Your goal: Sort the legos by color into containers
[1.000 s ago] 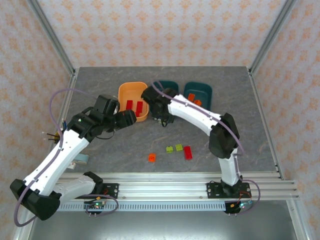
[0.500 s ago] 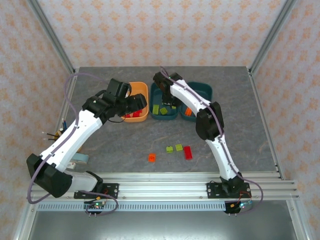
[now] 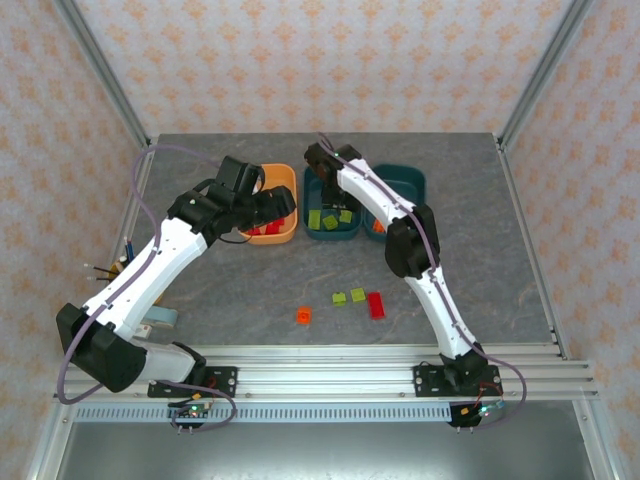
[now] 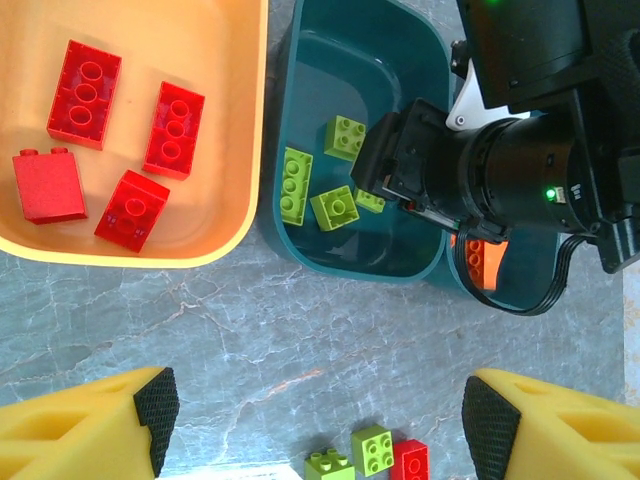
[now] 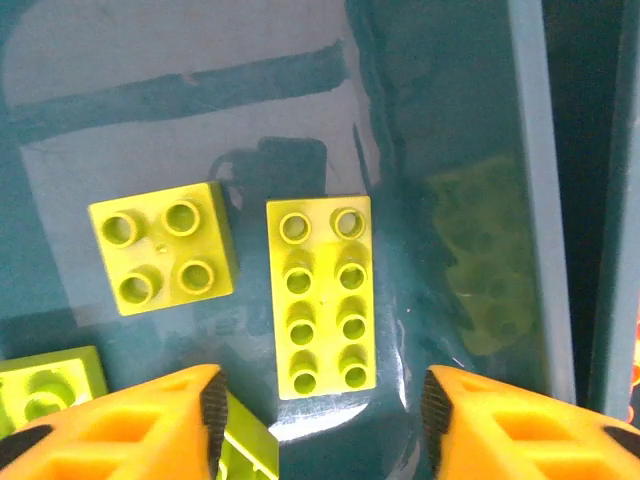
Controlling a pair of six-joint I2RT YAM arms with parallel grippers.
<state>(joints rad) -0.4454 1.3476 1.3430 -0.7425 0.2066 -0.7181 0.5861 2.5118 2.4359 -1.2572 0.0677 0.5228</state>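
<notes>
My left gripper (image 3: pixel 276 207) hangs open over the light orange tray (image 3: pixel 283 238), which holds several red bricks (image 4: pixel 174 129). My right gripper (image 3: pixel 330 198) is low inside the middle teal tray (image 3: pixel 330 237), open, with nothing between its fingers. Right below it lie a long yellow-green brick (image 5: pixel 322 297) and a square one (image 5: pixel 162 260). The right teal tray (image 3: pixel 405 180) holds an orange brick (image 4: pixel 482 262). Loose on the table are an orange brick (image 3: pixel 304 316), two yellow-green bricks (image 3: pixel 348 296) and a red brick (image 3: pixel 376 305).
The right arm's dark wrist (image 4: pixel 500 170) reaches across the teal trays. A pale blue object (image 3: pixel 160 322) lies by the left arm's base, and pens (image 3: pixel 105 268) poke in at the left edge. Metal posts frame the table corners.
The right arm moved back and down into the middle teal tray. The left gripper moved back and right over the orange tray.
</notes>
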